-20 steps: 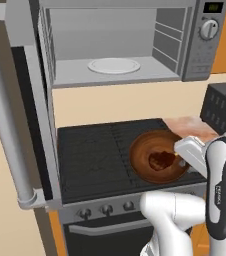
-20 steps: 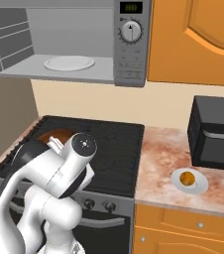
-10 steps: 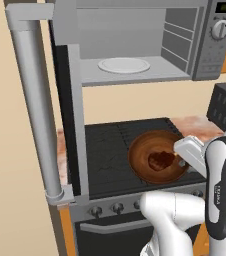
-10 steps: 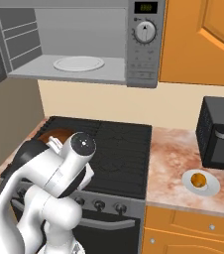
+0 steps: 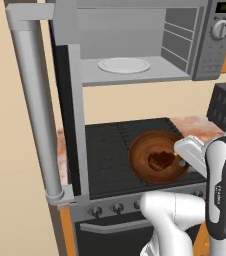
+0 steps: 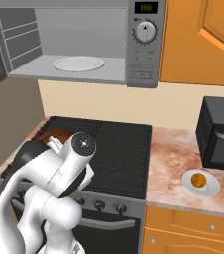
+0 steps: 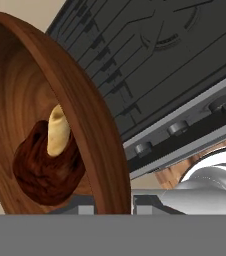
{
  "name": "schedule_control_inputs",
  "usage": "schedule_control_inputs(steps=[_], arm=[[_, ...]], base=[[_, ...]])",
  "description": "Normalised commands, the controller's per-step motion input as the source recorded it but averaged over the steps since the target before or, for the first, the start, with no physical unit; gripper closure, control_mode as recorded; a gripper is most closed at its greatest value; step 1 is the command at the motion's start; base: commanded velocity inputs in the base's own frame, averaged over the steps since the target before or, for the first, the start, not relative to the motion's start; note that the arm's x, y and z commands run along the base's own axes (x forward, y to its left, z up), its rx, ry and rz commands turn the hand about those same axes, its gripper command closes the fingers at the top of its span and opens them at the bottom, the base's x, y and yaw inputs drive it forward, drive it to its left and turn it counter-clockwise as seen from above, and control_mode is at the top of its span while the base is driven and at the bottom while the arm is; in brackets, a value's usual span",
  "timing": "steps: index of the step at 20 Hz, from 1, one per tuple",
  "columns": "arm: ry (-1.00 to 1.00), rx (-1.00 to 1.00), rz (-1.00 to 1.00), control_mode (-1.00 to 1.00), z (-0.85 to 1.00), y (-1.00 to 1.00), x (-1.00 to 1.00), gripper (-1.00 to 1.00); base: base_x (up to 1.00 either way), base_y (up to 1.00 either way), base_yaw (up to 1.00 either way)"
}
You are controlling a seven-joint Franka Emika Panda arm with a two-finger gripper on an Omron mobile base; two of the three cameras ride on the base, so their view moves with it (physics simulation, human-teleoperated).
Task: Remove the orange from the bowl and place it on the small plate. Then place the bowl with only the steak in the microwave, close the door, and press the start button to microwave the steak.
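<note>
My gripper is shut on the right rim of the dark-brown bowl, which is over the front right of the black stove. The steak lies inside the bowl. In the hand view the bowl's rim runs between my fingertips, with the steak inside it. The orange sits on the small plate on the counter right of the stove. The microwave hangs above the stove. Its door is swung wide open to the left.
A white glass turntable lies on the microwave's floor. A black toaster oven stands at the back of the right counter. The open door and its long bar handle reach down beside the stove's left edge. Orange cabinets hang upper right.
Both base views have shifted, so the whole scene has slid a little to the right. The bowl stays in my gripper over the stove.
</note>
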Motion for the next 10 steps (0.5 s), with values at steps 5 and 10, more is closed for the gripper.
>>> schedule_control_inputs(steps=[5, 10], arm=[[0.0, 0.0, 0.0, 1.0, 0.0, 0.0, 0.0, 1.0], [0.0, 0.0, 0.0, -1.0, 0.0, 0.01, 0.0, 1.0]], base=[[0.0, 0.15, 0.0], [0.0, 0.08, 0.0]])
